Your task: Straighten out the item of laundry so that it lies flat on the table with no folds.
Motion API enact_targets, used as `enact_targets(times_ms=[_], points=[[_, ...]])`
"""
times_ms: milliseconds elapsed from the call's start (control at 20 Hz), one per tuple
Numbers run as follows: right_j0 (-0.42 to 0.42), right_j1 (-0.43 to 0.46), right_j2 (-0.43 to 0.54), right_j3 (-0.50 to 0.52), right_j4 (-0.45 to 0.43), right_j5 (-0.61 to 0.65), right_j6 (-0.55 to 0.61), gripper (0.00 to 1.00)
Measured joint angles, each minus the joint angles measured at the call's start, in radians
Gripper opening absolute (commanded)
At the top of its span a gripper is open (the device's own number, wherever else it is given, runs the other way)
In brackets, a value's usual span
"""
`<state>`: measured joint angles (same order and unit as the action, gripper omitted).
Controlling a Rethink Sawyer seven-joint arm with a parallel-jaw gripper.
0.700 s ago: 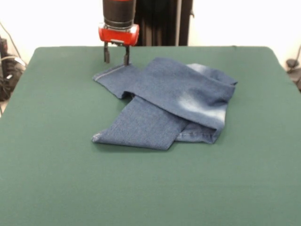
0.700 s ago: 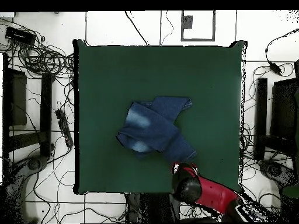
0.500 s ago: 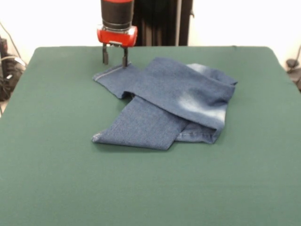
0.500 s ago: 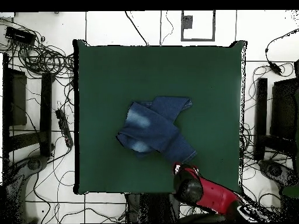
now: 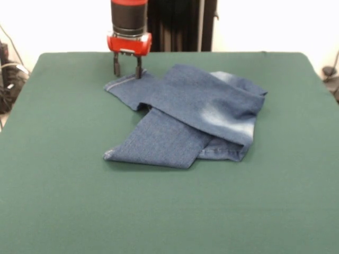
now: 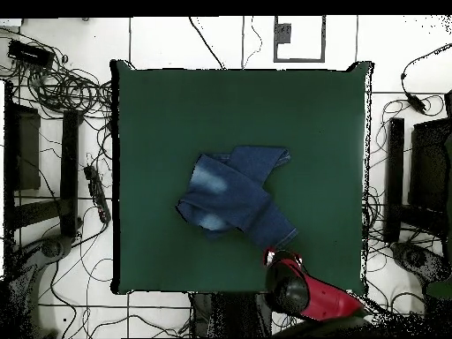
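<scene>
Front view first: the red and black gripper (image 5: 127, 71) hangs with its two dark fingers (image 5: 116, 69) wide apart, nothing between them, tips right at the hem of the small pair of blue denim jeans (image 5: 188, 116). Can't really tell if the tips touch the cloth or sit just above it. From the gripper, the jeans spread off toward the camera and to the picture's right, still crumpled, with one leg folded over the other and a faded pale patch on the top layer. They lie on the big dark green felt-covered table (image 5: 58, 201). Overhead view: the gripper (image 6: 281, 261) is mostly hidden under the arm's round black wrist, so its opening isn't readable here. The jeans (image 6: 231, 196) lie just beside it, up and left, near the middle of the table (image 6: 150, 115).
</scene>
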<state>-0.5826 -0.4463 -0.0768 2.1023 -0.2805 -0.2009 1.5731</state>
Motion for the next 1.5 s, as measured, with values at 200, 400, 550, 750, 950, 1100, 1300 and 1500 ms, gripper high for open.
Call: enact_targets(times_ms=[200,400,550,750,950,1100,1300,1500], points=[[-0.042,-0.001,0.027,0.006,-0.023,0.000,0.000,1.00],[-0.063,-0.002,0.041,0.009,-0.035,-0.001,0.000,1.00],[-0.083,-0.003,0.055,0.011,-0.050,0.000,0.000,1.00],[-0.164,-0.003,0.108,0.023,-0.092,0.000,0.000,1.00],[-0.255,0.000,0.169,0.039,-0.132,0.000,0.000,1.00],[-0.304,0.003,0.204,0.048,-0.146,0.000,0.000,1.00],[-0.313,0.003,0.217,0.050,-0.146,0.000,0.000,1.00],[-0.315,0.003,0.229,0.050,-0.146,0.000,0.000,1.00]])
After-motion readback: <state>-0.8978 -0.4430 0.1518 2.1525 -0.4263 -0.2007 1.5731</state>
